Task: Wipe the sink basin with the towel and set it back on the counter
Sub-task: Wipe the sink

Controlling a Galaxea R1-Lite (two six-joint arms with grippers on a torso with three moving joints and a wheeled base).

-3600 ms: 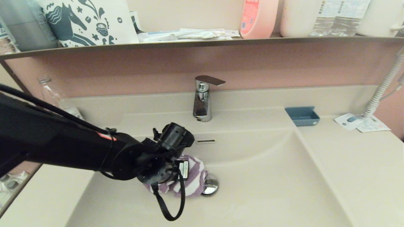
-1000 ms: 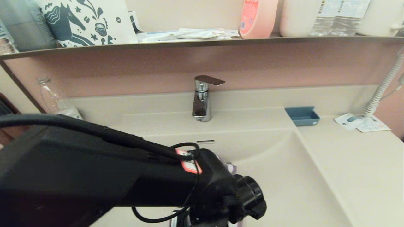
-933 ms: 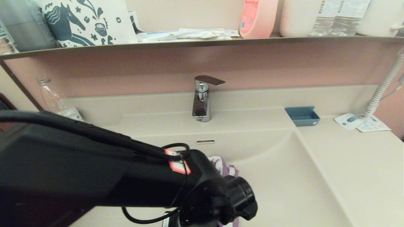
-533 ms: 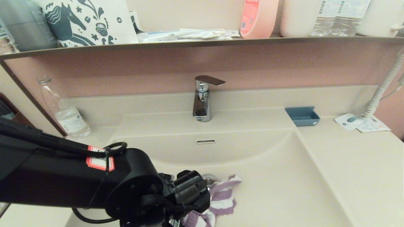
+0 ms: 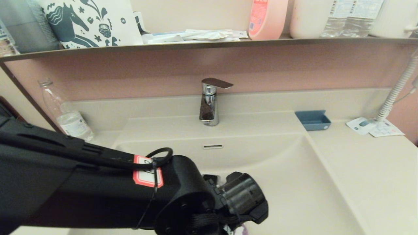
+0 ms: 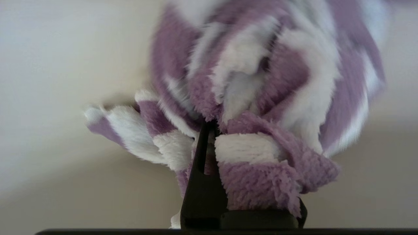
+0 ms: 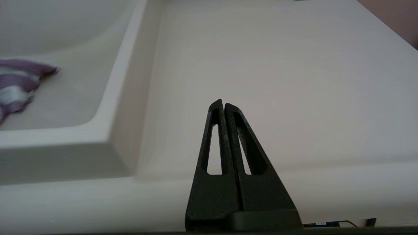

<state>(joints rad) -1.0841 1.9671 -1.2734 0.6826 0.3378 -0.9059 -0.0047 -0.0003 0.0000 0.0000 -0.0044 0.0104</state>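
1. A clear water bottle (image 5: 67, 120) stands at the far left of the counter (image 5: 365, 169), back by the wall and out of the wiping path.
2. The left gripper (image 6: 209, 137) reaches low into the sink basin (image 5: 294, 182), its fingers clamped tight on a fold of the purple-and-white striped towel (image 6: 261, 98). The bunched cloth hangs against the basin floor, which suits scrubbing.
3. The chrome faucet (image 5: 209, 102) stands behind the basin, clear of the arm.
4. The right gripper (image 7: 224, 107) sits parked above the right counter, fingers pressed together and holding nothing, leaving the basin free.
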